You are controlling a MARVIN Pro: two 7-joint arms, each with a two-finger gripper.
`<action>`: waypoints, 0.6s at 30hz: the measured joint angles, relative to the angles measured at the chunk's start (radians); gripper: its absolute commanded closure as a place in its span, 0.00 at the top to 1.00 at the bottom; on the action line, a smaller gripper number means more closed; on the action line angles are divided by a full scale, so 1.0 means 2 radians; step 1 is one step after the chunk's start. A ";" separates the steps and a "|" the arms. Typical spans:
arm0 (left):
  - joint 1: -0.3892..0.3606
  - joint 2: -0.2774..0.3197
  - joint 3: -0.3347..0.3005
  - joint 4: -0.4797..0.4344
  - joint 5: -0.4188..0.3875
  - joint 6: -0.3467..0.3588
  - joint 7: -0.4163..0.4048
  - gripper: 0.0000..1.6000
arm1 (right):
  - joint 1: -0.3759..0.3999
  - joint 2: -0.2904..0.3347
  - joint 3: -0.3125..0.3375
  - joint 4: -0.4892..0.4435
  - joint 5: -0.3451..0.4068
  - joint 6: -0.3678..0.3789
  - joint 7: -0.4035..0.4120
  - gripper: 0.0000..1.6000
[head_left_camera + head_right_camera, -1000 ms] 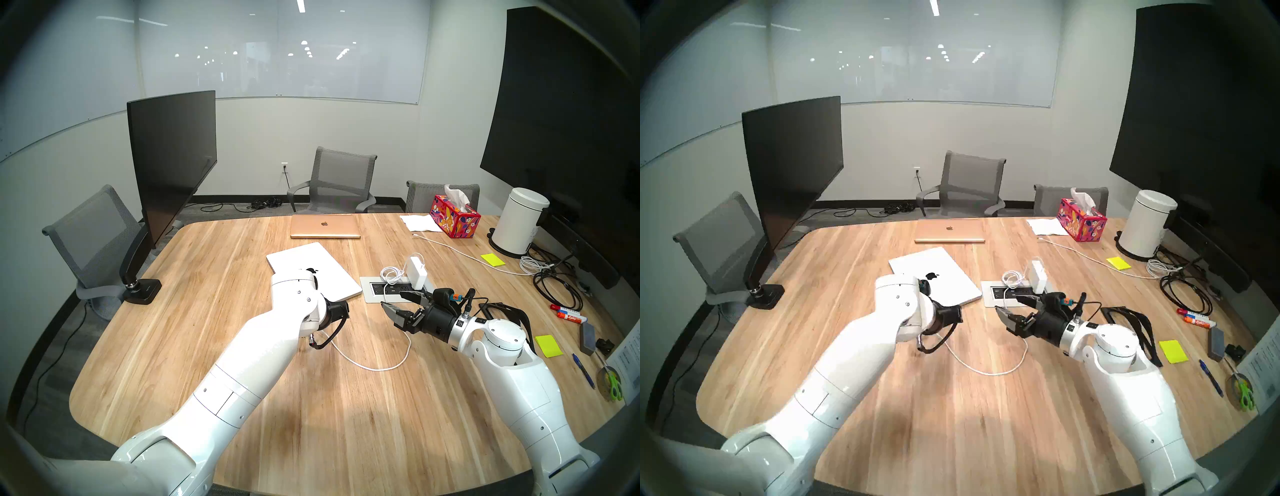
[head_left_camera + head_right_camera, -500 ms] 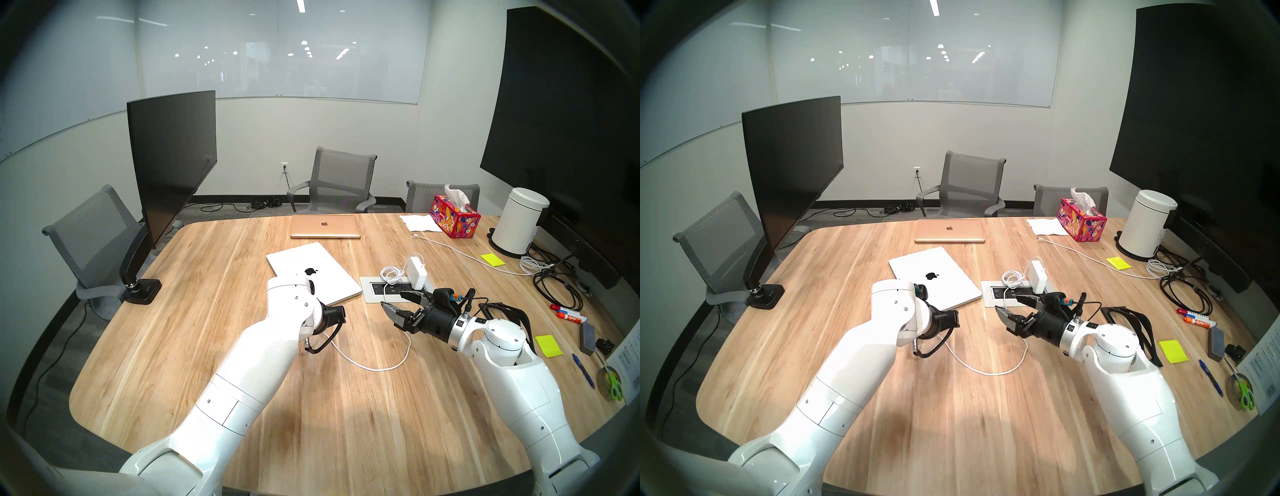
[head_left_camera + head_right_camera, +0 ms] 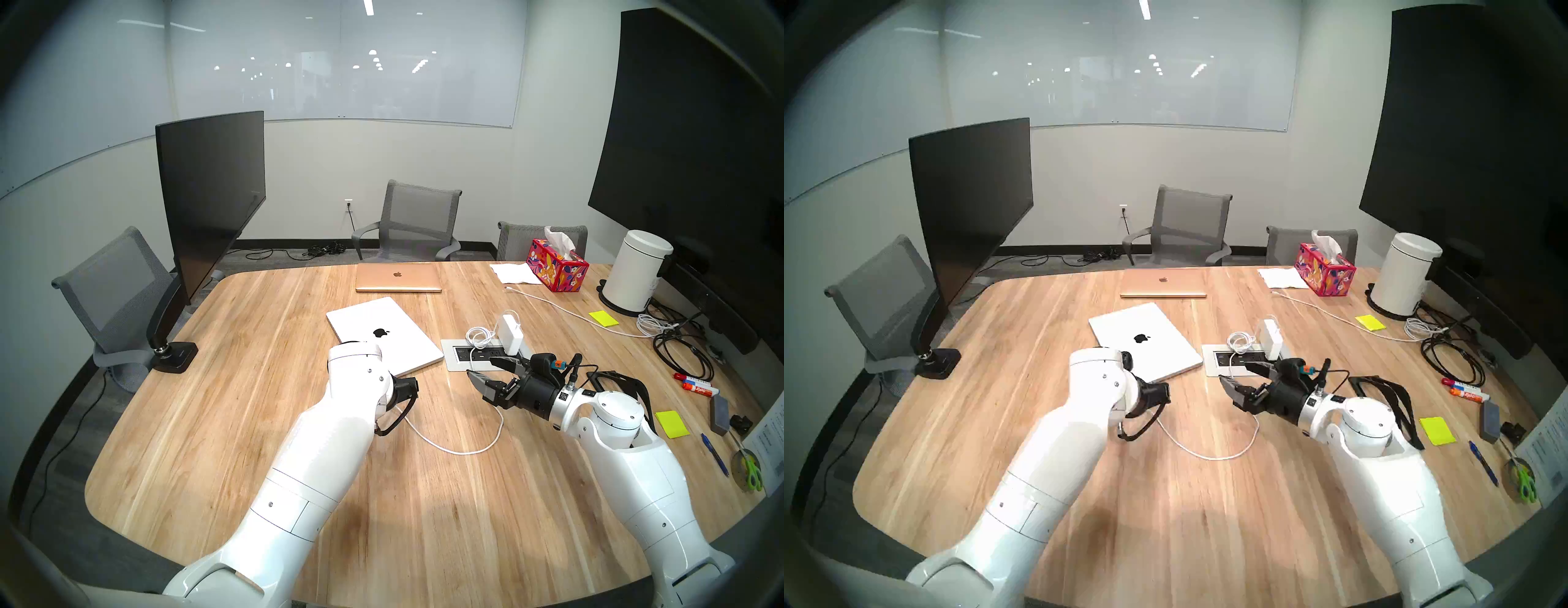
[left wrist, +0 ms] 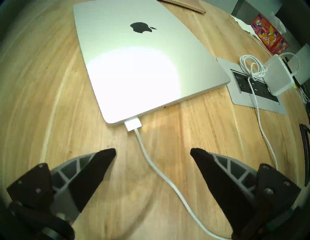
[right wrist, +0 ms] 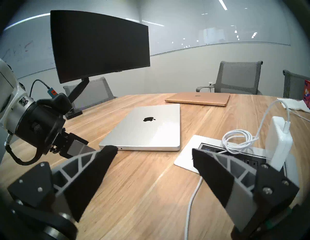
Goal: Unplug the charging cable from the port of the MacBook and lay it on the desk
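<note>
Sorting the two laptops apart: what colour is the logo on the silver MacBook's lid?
Black, on the MacBook; clearest in the left wrist view.

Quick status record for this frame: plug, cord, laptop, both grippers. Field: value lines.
plug: white, seated in the near edge of the silver laptop; plug at
cord: charging cable loops across the desk to the power brick
power brick: stands at the outlet panel
left gripper: jaws open, short of the plug, cord passing between
right gripper: jaws open, empty, near the outlet panel
step: not yet unplugged
</note>
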 measured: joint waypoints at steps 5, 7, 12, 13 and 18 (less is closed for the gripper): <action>0.005 -0.005 0.005 -0.002 0.013 0.000 0.000 0.84 | 0.000 0.000 0.000 0.000 0.000 0.000 0.000 1.00; 0.007 -0.007 0.008 -0.002 0.018 0.000 0.000 0.84 | 0.000 0.000 0.000 0.000 0.000 0.000 0.000 1.00; 0.012 -0.010 0.014 -0.005 0.026 0.000 0.000 0.80 | 0.000 0.000 0.000 0.000 0.000 0.000 0.000 1.00; 0.013 -0.011 0.015 -0.005 0.028 0.000 0.000 0.80 | 0.000 0.000 0.000 0.000 0.000 0.000 0.000 1.00; 0.015 -0.012 0.018 -0.006 0.034 0.000 0.000 0.51 | 0.000 0.000 0.000 0.000 0.000 0.000 0.000 1.00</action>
